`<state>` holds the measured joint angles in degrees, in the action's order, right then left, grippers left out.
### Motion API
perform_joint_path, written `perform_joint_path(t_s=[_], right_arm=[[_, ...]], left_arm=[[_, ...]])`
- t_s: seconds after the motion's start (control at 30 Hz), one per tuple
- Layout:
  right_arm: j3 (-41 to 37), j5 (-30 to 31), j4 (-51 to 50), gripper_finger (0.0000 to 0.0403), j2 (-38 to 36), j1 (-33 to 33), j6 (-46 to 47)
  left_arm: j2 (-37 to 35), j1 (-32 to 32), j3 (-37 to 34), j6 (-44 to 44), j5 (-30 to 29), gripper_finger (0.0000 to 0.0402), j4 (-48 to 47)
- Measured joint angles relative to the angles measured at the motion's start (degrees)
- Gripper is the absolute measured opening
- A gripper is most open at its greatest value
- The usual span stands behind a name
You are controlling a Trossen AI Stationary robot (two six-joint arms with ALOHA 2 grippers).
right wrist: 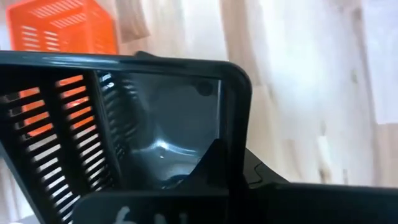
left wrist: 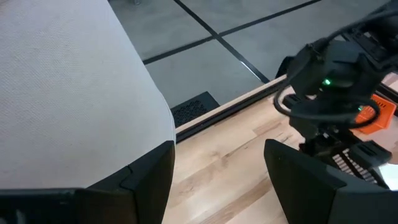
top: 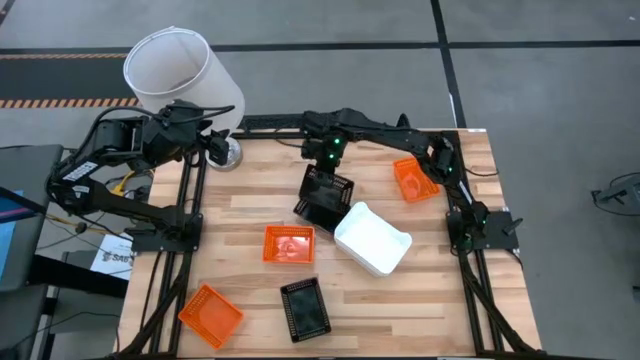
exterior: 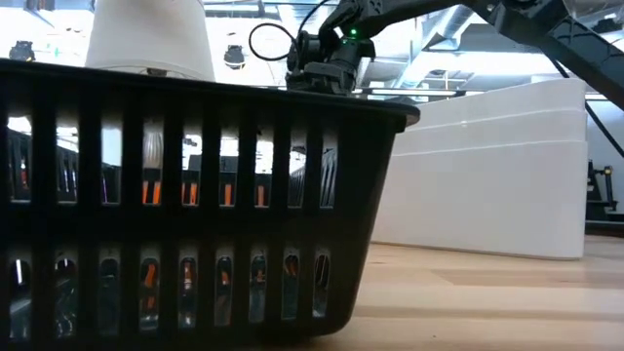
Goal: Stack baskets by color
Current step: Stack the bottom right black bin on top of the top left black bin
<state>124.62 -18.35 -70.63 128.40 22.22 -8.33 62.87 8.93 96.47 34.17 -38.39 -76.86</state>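
My right gripper (top: pixel 325 165) reaches over the far middle of the table and is shut on a black mesh basket (top: pixel 324 196), which hangs tilted beneath it. A second black basket (top: pixel 305 306) rests on its bottom near the front edge. Three orange baskets lie at the far right (top: pixel 413 180), the middle (top: pixel 288 244) and the near left (top: pixel 210 314). White baskets (top: pixel 372 238) sit nested right of centre. My left gripper (left wrist: pixel 217 155) stands open at the far left corner, beside the big white lampshade (top: pixel 180 70). My right gripper holds the black basket by an end wall just under its rim (right wrist: pixel 231 118), next to a corner. One dark finger (right wrist: pixel 214 158) lies on each side of that wall. The fingers slant down from above. The basket hangs tilted below them; whether its lower end touches the table I cannot tell.
The lampshade stands off the table's far left corner. In the low view the near black basket (exterior: pixel 195 195) blocks most of the table, with the white baskets (exterior: pixel 487 175) to its right. Bare wood (top: pixel 430 310) shows at the near right.
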Motion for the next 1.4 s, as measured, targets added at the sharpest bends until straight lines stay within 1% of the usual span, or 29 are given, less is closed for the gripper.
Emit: perform_joint_path(t_s=[0.17, 0.47, 0.63, 0.77, 1.03, 1.23, 1.4], right_arm=[[-0.1, -0.2, 0.4, 0.0010, 0.3, -1.1, 3.2], [-4.0, -0.1, 0.6, 0.0005, 0.4, -1.4, 5.6], [-4.1, 0.1, 1.7, 0.0015, 0.4, -2.3, 5.7], [-4.1, 0.1, 2.0, 0.0013, 0.4, -2.4, 8.1], [-4.1, 0.3, 2.1, 0.0012, 0.4, -2.5, 8.5], [-8.3, 0.7, 1.3, 0.0012, 0.4, -3.3, 9.5], [-9.8, 0.7, -0.8, 0.0015, 0.4, -3.9, 8.6]], left_arm=[[0.0, 0.0, 0.0, 0.1, 0.0, 0.0238, 0.0], [0.0, 0.0, 0.0, 0.1, 0.0, 0.0238, 0.0], [0.0, 0.0, 0.0, 0.1, 0.0, 0.0238, 0.0], [0.0, 0.0, 0.0, 0.1, 0.0, 0.0238, 0.0], [0.0, 0.0, 0.0, 0.1, 0.0, 0.0238, 0.0], [0.0, 0.0, 0.0, 1.0, 0.0, 0.0238, -0.4], [0.0, 0.0, 0.0, 1.0, 0.0, 0.0238, -0.7]])
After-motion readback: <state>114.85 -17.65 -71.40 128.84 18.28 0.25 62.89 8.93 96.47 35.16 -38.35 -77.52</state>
